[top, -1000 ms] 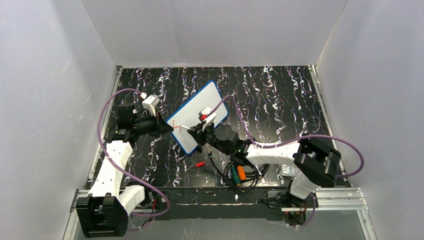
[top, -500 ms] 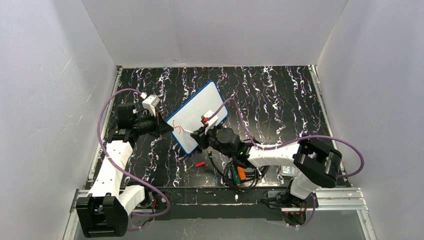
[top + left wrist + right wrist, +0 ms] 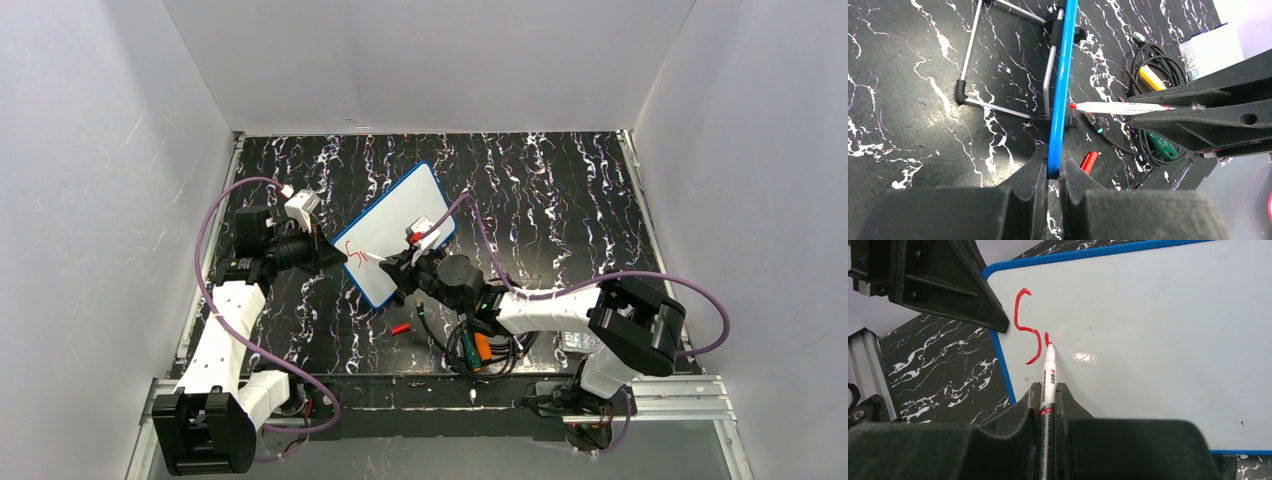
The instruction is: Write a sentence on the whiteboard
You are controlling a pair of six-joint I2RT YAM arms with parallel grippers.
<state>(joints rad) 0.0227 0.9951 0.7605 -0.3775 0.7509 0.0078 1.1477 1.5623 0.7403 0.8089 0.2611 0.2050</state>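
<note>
As whiteboard stands propped, blue-rimmed, red S

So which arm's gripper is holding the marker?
The right gripper: it pinches the white marker, red tip on the whiteboard; the left gripper clamps the board's blue edge instead.

The blue-rimmed whiteboard stands propped up, its sentence only a red "S" and a short stroke.

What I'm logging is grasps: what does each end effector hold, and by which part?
The left end effector pinches the whiteboard by its blue rim; the right end effector grips the marker by its barrel, tip at the board.
</note>
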